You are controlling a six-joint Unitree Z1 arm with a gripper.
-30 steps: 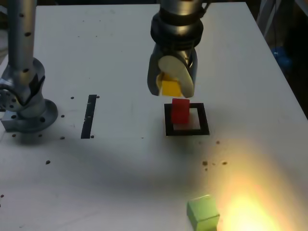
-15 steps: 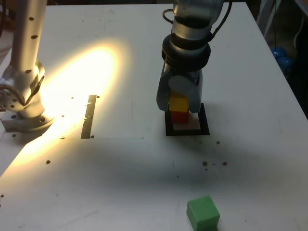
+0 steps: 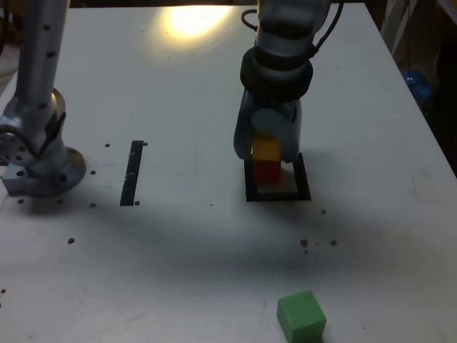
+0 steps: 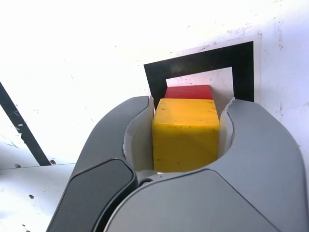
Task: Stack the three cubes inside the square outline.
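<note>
Gripping from both sides, the grey two-fingered gripper (image 4: 186,128) was closed on the small matte yellow cube (image 4: 186,133), its pale inner pads pressed against the cube's two flanks with no gap showing in the wrist view. That cube sat directly over the small matte red cube (image 3: 268,171), which stood inside the black tape square outline (image 3: 278,195) with its white centre; whether the yellow one already rested fully on the red one could not be told, since the gripper hid the seam in the exterior view. The third block, a small matte green cube (image 3: 302,316), lay well apart on the white table (image 3: 178,243), near the front edge in the exterior view. A thin black tape strip (image 3: 133,173) lay off to the exterior view's left, not part of the job. To finish this placement well, the faces should probably line up squarely, the yellow cube be lowered until it bore on the red, and the fingers part evenly and lift straight up, so neither block was dragged or twisted off the stack.
</note>
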